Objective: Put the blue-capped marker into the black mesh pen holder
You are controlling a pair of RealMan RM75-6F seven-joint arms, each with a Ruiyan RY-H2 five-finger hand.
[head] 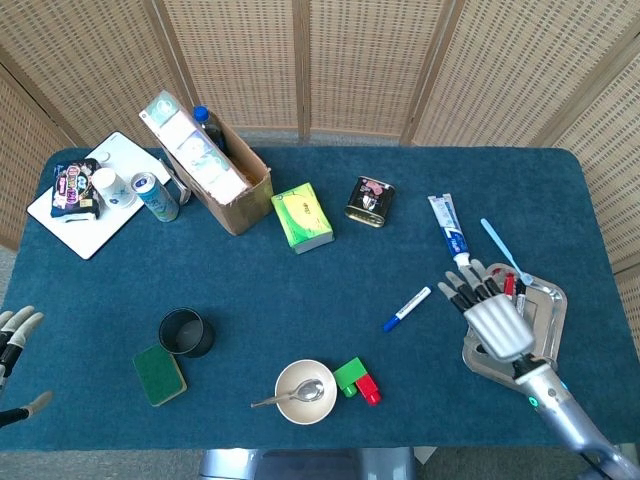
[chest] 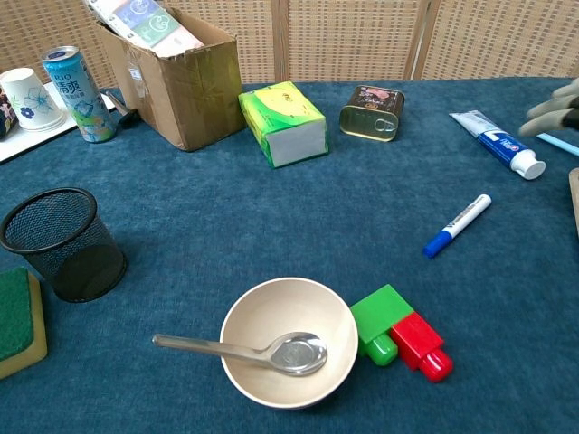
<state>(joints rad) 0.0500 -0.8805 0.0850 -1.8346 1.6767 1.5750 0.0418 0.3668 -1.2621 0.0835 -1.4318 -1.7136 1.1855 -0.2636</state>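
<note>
Tabletop: blue cloth, many items spread over it.

Right hand: seen over the left edge of the metal tray, fingers spread and extended, nothing held. Left hand: at the tabletop's 8 o'clock edge, fingers apart, empty.

Black mesh pen holder: upright at 8 o'clock, well apart from the marker.

Blue-capped marker: lying flat on the cloth, cap toward 7 o'clock, just at 9 o'clock of the right hand, not touched.

Step judged: approach, grasp not yet made. Next move is judged to call for the right hand to be lowered over the barrel and closed on it.
</note>
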